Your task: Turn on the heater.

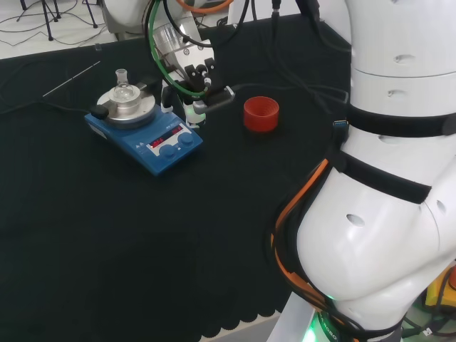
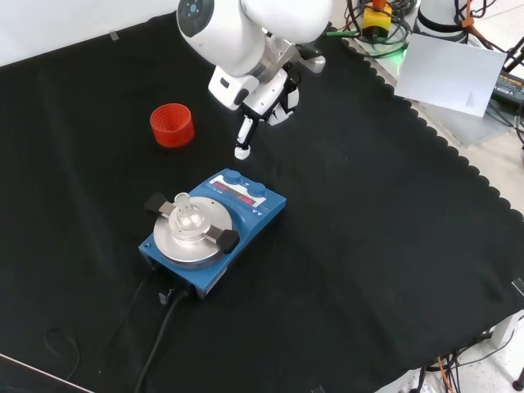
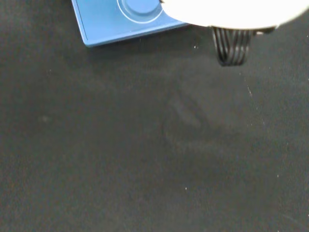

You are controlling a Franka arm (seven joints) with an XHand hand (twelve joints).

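Plainly, the heater (image 2: 214, 232) is a squat blue box with a round metal plate on top, sitting well in from every edge of the bench (image 2: 393, 246), a little toward the edge that lies at the left of the front view. It looks heavy and rigid, with a black cable (image 2: 160, 327) running off its back toward the bench edge nearest the front camera, so it should stay put under a light push. It is not a thing to lift; the places to touch are the two round blue knobs (image 2: 246, 183) and the strip with red lights (image 2: 233, 191) on its sloped front panel, which faces the hand (image 2: 246, 135).

The knobs are small and smooth, so a fingertip press or a pinch and twist seems the likely way in, and too hard a shove could skid the box on the cloth.

The hand hovers just beside that front panel, apart from it, with one finger pointing down at a slant and the others tucked; it grips nothing.

On the metal plate stands a small clear glass flask (image 2: 187, 217), held between two black clamps (image 2: 225, 240); I cannot tell whether anything is in it. It is fragile, so any jolt to the box is a risk. A red ribbed ring (image 2: 172, 124) stands near the hand, toward the bench edge behind the arm, and looks hollow and empty.
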